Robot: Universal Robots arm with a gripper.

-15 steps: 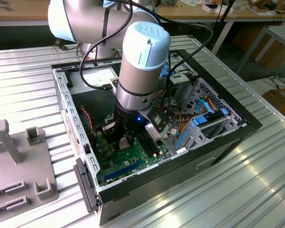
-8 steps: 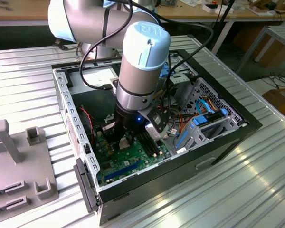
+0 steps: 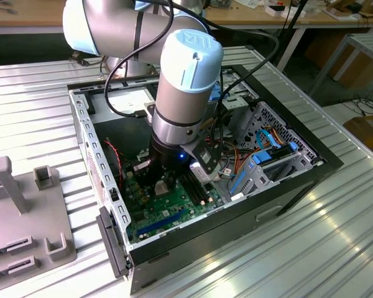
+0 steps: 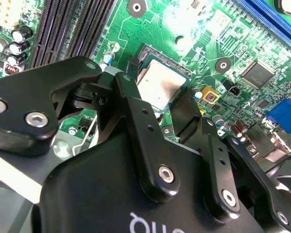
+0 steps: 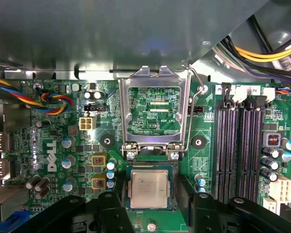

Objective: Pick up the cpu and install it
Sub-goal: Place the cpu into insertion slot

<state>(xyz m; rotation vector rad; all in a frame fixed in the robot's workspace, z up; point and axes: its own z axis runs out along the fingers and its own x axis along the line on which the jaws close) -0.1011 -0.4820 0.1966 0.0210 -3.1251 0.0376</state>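
Observation:
The cpu (image 5: 149, 188), a small silver-grey square, lies flat in the open socket on the green motherboard (image 5: 58, 141); it also shows in the second wrist view as the cpu (image 4: 158, 83). My gripper (image 5: 152, 193) hangs low over it. Its black fingers (image 5: 114, 206) stand on either side of the chip, with a strip of socket showing between each finger and the chip's edge. Nothing is held. The socket's metal load plate (image 5: 150, 73) is swung up, with its lever (image 5: 192, 111) beside it. In the exterior view my gripper (image 3: 163, 181) reaches down into the computer case (image 3: 298, 186).
Long black memory slots (image 5: 233, 150) run beside the socket. Coloured cables (image 5: 48, 99) and drive cages with blue tabs (image 3: 267, 161) crowd the case. A grey fixture (image 3: 25, 211) stands outside the case on the ribbed metal table (image 3: 336, 248), at the exterior view's left.

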